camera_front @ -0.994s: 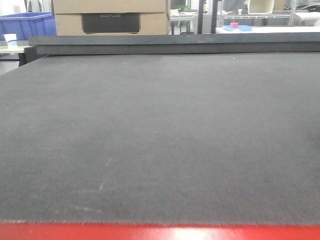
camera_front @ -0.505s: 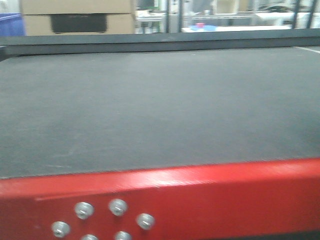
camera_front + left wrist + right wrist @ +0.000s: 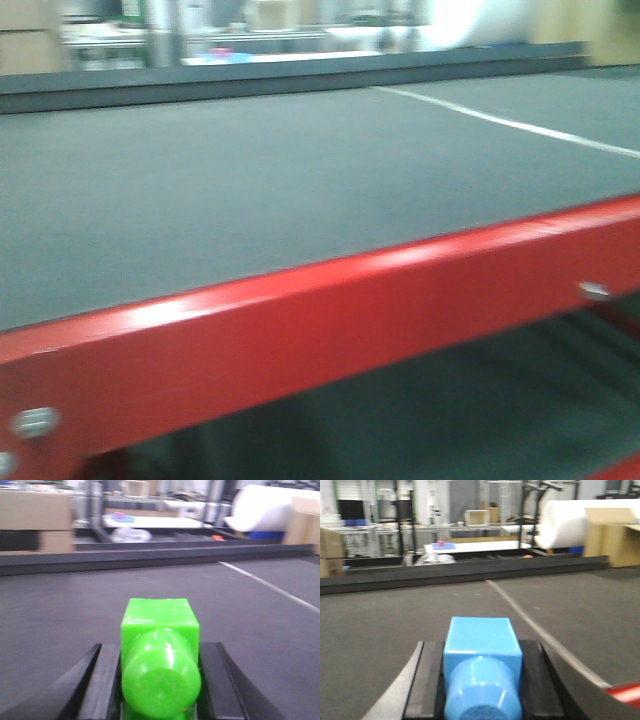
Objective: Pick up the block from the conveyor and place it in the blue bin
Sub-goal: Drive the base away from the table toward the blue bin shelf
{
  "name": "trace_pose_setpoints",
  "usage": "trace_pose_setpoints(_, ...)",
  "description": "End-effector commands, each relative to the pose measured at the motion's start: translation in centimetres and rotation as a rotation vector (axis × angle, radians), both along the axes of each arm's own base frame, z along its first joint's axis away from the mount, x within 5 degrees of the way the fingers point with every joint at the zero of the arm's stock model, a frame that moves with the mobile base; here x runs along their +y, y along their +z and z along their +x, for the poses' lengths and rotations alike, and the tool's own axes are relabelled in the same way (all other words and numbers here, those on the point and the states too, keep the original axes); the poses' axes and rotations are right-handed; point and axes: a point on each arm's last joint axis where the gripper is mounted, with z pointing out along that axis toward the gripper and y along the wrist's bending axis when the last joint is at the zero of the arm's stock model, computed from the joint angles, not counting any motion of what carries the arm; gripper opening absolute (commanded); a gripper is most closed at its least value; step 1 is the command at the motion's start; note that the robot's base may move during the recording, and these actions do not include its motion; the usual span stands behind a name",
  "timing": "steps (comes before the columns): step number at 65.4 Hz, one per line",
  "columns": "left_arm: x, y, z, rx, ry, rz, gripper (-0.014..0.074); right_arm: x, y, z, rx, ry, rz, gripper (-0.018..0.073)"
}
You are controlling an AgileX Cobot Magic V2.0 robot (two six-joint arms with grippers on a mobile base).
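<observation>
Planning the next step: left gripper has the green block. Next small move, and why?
Likely hold the grip and turn the base to find the blue bin. The left gripper is shut on the green block above the conveyor, the right gripper holds a blue block, and no bin shows in any view, so there is nowhere to release yet.

Front view swung right since 1.0 s ago: red frame of the conveyor now higher and slanted, underside exposed; white line has entered at right
</observation>
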Motion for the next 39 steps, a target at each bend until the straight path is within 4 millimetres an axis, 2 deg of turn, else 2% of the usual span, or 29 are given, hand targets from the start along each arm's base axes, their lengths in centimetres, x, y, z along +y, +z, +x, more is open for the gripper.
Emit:
trace_pose_setpoints(1, 0.01, 0.21, -0.04, -0.024, 0.002, -0.004, -0.0111, -0.04, 0.09, -0.06, -0.018, -0.004, -0.009, -0.0162)
trace_pose_setpoints(39, 0.01, 0.21, -0.04, -0.024, 0.002, -0.004, -0.0111, -0.04, 0.09, -0.06, -0.018, -0.004, -0.009, -0.0162)
